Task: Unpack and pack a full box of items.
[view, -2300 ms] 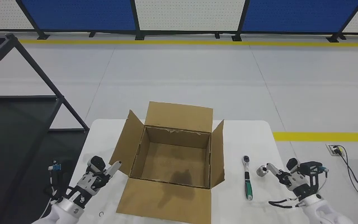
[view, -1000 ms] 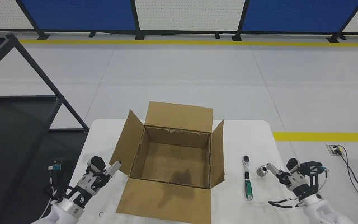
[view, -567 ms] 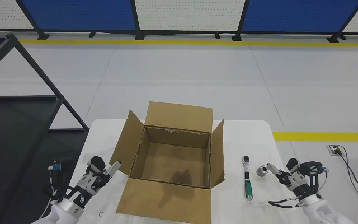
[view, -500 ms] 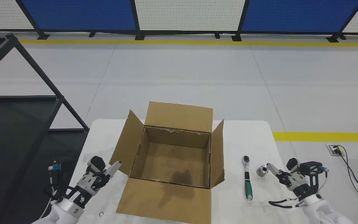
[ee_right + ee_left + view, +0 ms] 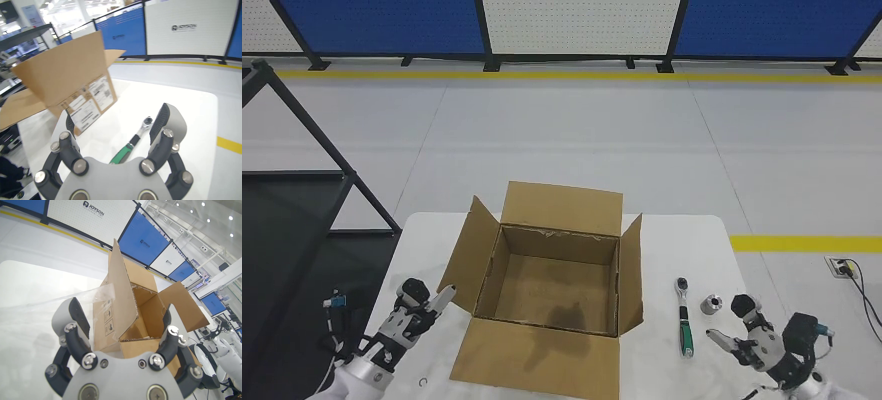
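Box (image 5: 560,290) sits mid-table (image 5: 682,235), top open, all four flaps folded outward. Inside it shows a bare cardboard floor with a dark patch. Ratchet (image 5: 683,320) lies flat on the table right of the box, near the right flap but not touching. Its head is toward the box's far end and its green handle toward the near end. Socket (image 5: 709,303) stands on the table just right of the ratchet head, apart from it. Right gripper (image 5: 733,325) is well above the table right of the box, just past the socket, jaws spread wide with nothing between them. No fingertip touches the socket. In the right wrist view the right gripper (image 5: 115,121) is spread too, with the ratchet (image 5: 132,141) on the table between its fingers. The box (image 5: 75,75) is beyond it, printed labels (image 5: 90,102) on the side wall. Left gripper (image 5: 430,296) is at the box's left side, near the left flap's edge. In the left wrist view the left gripper (image 5: 122,315) has its jaws apart and holds nothing. It is aimed at the box (image 5: 147,313) near-left corner, with the left flap tilted up right ahead of it. A strip of clear tape (image 5: 102,293) sticks out from that flap's outer face.
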`<state>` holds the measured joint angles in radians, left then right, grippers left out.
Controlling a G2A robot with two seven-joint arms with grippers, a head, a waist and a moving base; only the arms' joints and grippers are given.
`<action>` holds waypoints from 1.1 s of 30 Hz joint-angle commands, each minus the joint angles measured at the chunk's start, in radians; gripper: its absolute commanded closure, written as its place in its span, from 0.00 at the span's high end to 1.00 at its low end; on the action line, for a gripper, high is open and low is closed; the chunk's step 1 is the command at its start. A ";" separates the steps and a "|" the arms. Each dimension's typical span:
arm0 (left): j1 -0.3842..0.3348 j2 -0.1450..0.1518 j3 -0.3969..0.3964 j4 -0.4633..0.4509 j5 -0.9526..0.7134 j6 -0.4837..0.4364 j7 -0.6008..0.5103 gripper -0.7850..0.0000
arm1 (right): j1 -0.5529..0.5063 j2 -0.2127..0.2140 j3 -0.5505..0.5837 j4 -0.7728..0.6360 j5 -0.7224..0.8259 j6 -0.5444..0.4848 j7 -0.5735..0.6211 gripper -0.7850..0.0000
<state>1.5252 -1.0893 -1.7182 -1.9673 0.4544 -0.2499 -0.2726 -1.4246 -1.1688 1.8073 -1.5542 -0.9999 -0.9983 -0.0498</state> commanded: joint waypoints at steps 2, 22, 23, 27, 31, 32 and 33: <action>0.009 -0.002 -0.002 -0.002 -0.008 0.002 0.014 1.00 | -0.022 0.006 -0.046 -0.049 -0.001 -0.014 -0.001 1.00; 0.023 -0.009 0.012 0.005 -0.016 0.006 0.039 1.00 | 0.053 -0.009 -0.283 -0.101 -0.110 0.189 -0.072 1.00; 0.024 -0.009 0.010 0.004 -0.016 0.006 0.040 1.00 | 0.054 -0.009 -0.287 -0.102 -0.109 0.186 -0.073 1.00; 0.029 -0.011 0.010 0.004 -0.016 0.005 0.042 1.00 | 0.056 -0.008 -0.300 -0.110 -0.100 0.175 -0.078 1.00; 0.033 -0.012 0.011 0.003 -0.017 0.004 0.044 1.00 | 0.058 -0.010 -0.320 -0.127 -0.103 0.215 -0.083 1.00; 0.033 -0.012 0.011 0.003 -0.017 0.003 0.044 1.00 | 0.057 -0.011 -0.327 -0.131 -0.101 0.221 -0.086 1.00; 0.034 -0.012 0.011 0.003 -0.015 0.002 0.046 1.00 | 0.057 -0.012 -0.332 -0.135 -0.100 0.228 -0.089 1.00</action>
<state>1.5586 -1.1015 -1.7068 -1.9644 0.4376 -0.2470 -0.2279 -1.3671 -1.1799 1.4795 -1.6862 -1.1012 -0.7754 -0.1360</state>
